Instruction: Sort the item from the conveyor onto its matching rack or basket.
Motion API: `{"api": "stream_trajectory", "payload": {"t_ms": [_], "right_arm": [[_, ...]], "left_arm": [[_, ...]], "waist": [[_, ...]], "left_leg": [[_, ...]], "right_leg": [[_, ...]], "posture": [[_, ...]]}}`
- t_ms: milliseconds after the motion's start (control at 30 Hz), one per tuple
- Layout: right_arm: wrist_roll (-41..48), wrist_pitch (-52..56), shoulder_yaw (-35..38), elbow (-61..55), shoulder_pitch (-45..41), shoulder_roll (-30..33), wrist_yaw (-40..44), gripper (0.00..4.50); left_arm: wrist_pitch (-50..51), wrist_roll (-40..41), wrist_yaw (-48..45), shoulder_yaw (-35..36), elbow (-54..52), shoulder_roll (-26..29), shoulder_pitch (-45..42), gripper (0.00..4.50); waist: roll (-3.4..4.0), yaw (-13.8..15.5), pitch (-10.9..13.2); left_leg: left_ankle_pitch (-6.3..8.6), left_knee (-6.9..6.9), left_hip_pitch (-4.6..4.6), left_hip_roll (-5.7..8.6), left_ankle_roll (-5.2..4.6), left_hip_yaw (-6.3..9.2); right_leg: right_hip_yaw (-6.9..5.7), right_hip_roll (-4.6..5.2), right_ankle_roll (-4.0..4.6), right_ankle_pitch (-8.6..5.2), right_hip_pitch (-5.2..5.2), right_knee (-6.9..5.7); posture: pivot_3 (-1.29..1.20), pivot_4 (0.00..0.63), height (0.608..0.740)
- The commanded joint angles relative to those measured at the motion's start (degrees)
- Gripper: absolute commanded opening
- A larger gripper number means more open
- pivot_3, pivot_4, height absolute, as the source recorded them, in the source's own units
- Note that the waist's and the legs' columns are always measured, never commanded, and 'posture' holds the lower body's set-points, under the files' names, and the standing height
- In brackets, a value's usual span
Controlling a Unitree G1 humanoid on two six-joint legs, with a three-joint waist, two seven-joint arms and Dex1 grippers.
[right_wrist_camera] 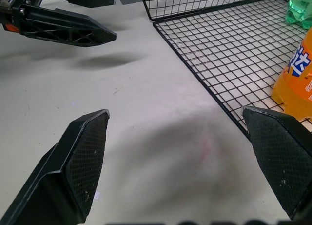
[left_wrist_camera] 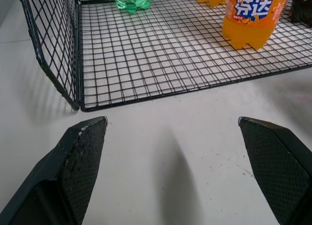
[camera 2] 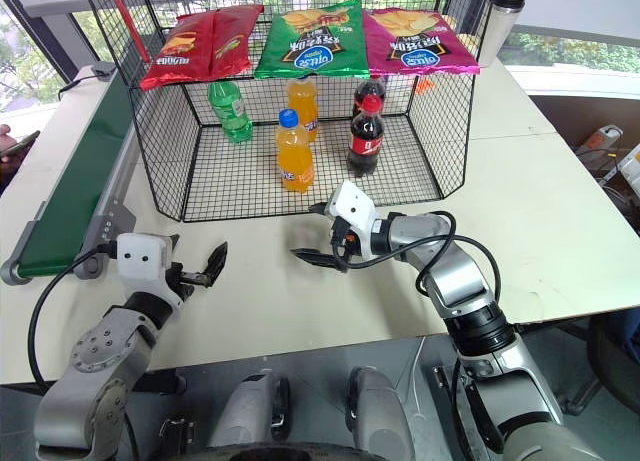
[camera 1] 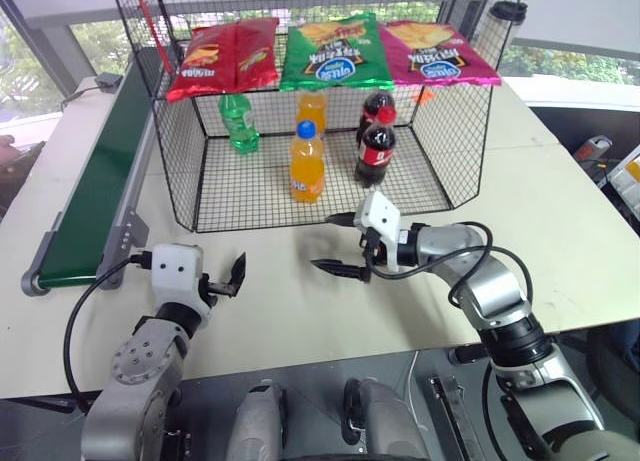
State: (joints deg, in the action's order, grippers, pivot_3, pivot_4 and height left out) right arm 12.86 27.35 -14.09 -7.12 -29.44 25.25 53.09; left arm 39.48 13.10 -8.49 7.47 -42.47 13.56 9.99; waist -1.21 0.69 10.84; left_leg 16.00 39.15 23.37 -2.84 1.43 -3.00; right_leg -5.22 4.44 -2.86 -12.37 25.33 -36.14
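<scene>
Currently both tools hang over the bare surface [camera 1: 560, 221] in front of the cage [camera 1: 190, 181], neither holding anything: the left tool [camera 1: 222, 279] has its jaws spread wide and points forward at the cage's front left corner, and the right tool [camera 1: 338, 246] is likewise wide open, turned leftward across the cage mouth. The green bottle [camera 1: 239, 122] stands upright on the mesh floor at the back left of the cage, long axis vertical, so it lies ahead of both tools and past the front edge; the left tool looks nearer its side, judged from the head views. Its cap is hard to make out. The belt [camera 1: 95, 186] runs along the left of the cage with nothing on it in view. Count: one green bottle, two orange bottles [camera 1: 307, 161], two cola bottles [camera 1: 375, 146], three snack bags [camera 1: 335, 51] on top, one cage, one belt.
</scene>
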Motion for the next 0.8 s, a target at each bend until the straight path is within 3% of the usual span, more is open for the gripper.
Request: {"api": "stream_trajectory", "payload": {"t_ms": [33, 800], "right_arm": [[1.36, -0.07, 0.94, -2.67, -1.03, -0.20, -0.06, 4.50], [1.49, -1.74, 0.58, -1.69, 0.13, -0.02, 0.78, 4.50]], "left_arm": [[-0.92, -0.24, 0.03, -0.17, -2.25, 0.49, -0.30, 4.47], [-0.92, -0.98, 0.42, -0.54, -2.31, 1.21, -0.56, 4.47]], "waist": [[0.00, -0.01, 0.00], [0.00, 0.01, 0.00]], "left_leg": [[0.00, 0.00, 0.00, 0.00, 0.00, 0.00], [0.00, 0.00, 0.00, 0.00, 0.00, 0.00]], "right_leg": [[0.00, 0.00, 0.00, 0.00, 0.00, 0.00], [0.00, 0.00, 0.00, 0.00, 0.00, 0.00]], "posture": [[0.00, 0.150, 0.740], [0.00, 0.150, 0.740]]}}
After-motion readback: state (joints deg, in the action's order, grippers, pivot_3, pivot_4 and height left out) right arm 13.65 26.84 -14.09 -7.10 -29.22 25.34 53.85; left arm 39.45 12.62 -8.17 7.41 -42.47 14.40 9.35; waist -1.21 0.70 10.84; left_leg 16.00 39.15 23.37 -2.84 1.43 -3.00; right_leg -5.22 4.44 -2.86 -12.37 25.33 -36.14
